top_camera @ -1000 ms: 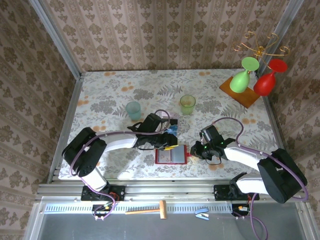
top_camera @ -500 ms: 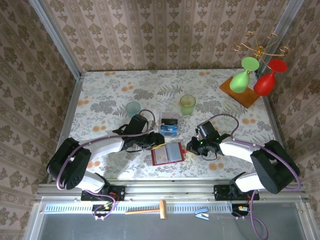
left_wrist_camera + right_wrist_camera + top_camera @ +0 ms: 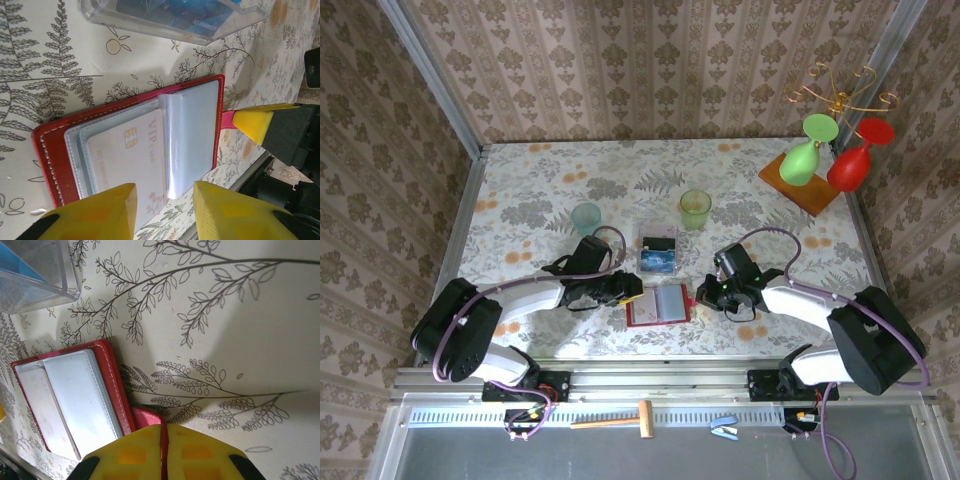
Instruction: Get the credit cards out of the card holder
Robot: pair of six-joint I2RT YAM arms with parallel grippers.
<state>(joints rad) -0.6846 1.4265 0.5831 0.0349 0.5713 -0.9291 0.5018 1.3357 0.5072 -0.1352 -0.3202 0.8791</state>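
Card holder: a small red bifold card holder [image 3: 658,305] lies open and flat on the flower-patterned bench [image 3: 540,180], near the front edge and between the two hands.
Look of it: a red border with pale stitching frames grey, glossy pocket panels that overlap like pages; a small red tab sticks out from its right edge.
White-pink card: the white-pink card [image 3: 132,165] sits in a left-hand pocket, with a gold chip and the letters "VIP" showing through the sleeve.
Blue card: the blue card [image 3: 658,262] lies inside a clear box [image 3: 659,248] just behind the card holder, apart from it.
Left hand: the left hand [image 3: 165,200] hangs over the left side of the holder with its yellow fingers [image 3: 100,210] partly apart. They straddle the inner edge of the white-pink card and grip nothing.
Right hand: the right hand [image 3: 164,440] is at the holder's right edge, its fingertips [image 3: 130,455] pressed together on the red tab, so it has the card holder by that tab.
Further back: a teal cup [image 3: 587,218] and a green cup [image 3: 695,208] stand upright, well apart from the holder.
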